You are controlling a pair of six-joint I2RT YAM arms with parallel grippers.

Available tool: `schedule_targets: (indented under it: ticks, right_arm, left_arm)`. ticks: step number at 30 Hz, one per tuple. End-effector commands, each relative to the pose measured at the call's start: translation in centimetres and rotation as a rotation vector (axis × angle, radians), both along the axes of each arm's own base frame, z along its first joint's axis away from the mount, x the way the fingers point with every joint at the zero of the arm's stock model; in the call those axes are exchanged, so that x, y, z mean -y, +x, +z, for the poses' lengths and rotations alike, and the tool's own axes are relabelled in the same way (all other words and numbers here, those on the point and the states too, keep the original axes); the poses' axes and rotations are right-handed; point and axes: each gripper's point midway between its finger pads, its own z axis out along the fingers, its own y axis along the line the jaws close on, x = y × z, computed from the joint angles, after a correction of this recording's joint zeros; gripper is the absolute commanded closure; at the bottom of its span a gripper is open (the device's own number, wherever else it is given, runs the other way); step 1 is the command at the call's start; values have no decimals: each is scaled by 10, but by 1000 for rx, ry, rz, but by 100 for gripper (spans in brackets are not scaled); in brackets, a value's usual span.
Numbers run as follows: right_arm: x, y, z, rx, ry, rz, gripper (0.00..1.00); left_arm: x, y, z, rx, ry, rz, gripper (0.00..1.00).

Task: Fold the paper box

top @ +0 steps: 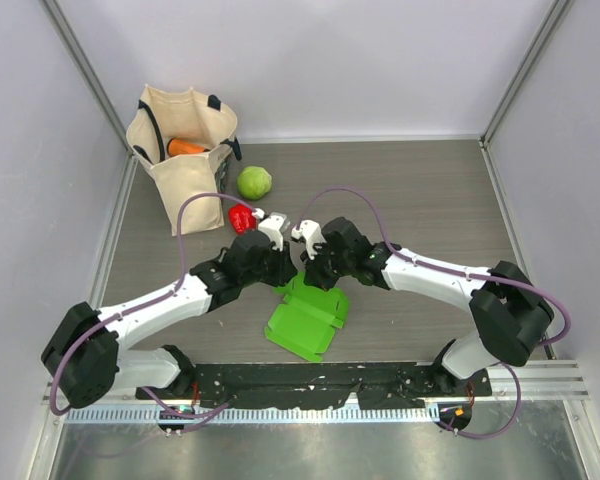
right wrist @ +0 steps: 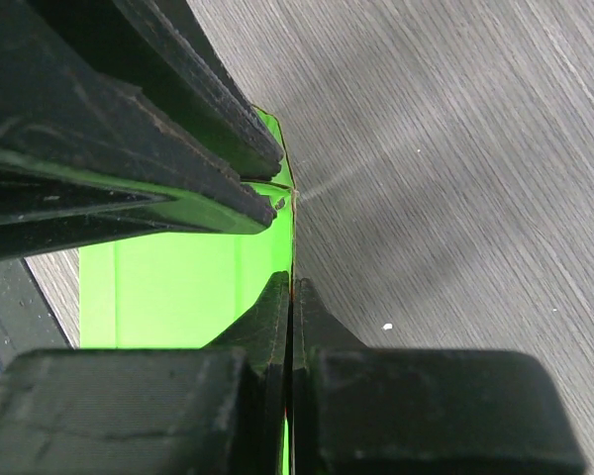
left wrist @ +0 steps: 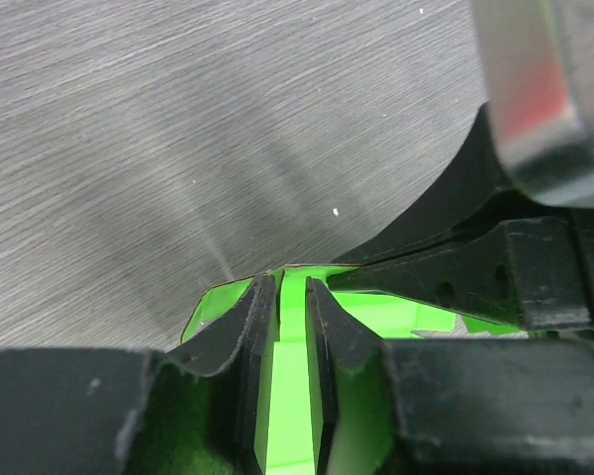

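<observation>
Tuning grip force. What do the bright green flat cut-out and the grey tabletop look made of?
The bright green cut-out looks like thin matte card: crisp crease lines, very thin edge-on. The grey tabletop shows fine straight grain with a soft sheen, perhaps wood-pattern laminate or brushed surface; cannot tell which.

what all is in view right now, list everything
paper box: one, bright green, mid table between the arms
tote bag: one, cream, far left of the table
orange item: one, orange, inside the tote bag
round vegetable: one, pale green, just right of the tote bag
red item: one, red, beside the left wrist
table: one, grey wood grain
left gripper: one, black, closing on the paper box
right gripper: one, black, shut on the paper box's edge
</observation>
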Motion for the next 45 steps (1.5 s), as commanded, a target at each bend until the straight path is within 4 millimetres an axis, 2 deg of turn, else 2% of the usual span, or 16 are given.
schedule_targets:
  ticks: [1,6,10,14,15,18,22,23,27,32,34,36,37,38,42,45]
  right_arm:
    - [-3,1,2,10,20,19,99]
    - [-4,0,0,5,18,21,99]
    - [-3,5,3,7,17,-12,98]
    - [1,12,7,0,19,-108,77]
    - [2,15,12,0,33,-148,65]
    - [18,27,15,6,4,-307,55]
    - [38,43,31,-18,-24,-561,54]
    - [42,54,44,4,-17,-645,55]
    - [66,57,59,-56,-31,-907,53]
    - [61,49,70,-226,120,-1125,50]
    - [50,44,70,-296,199,-1116,50]
    - [44,48,87,-306,323,-1144,48]
    - [49,50,86,-289,333,-1163,39]
    - [52,53,91,-259,341,-1169,37]
    - [75,57,102,-122,236,-1203,36]
    - [73,54,106,-113,223,-1196,36]
  left_arm:
    - [-5,9,-6,31,33,42,81]
    - [-9,9,-11,20,57,56,85]
    - [-12,11,-8,41,57,69,96]
    - [-15,13,-6,62,57,89,100]
    - [-16,14,-5,67,56,94,100]
    - [-22,18,-2,98,51,138,100]
    - [-29,23,8,141,28,193,100]
    - [-31,22,6,140,26,205,100]
    - [-38,25,11,171,-8,254,100]
    - [-39,25,16,191,-42,270,100]
    - [-40,24,14,188,-39,272,100]
    - [-40,24,12,186,-36,268,100]
    - [-40,23,11,184,-36,264,100]
    - [-40,23,9,178,-34,265,100]
    - [-38,21,12,173,-56,262,100]
    - [-41,20,13,180,-60,271,100]
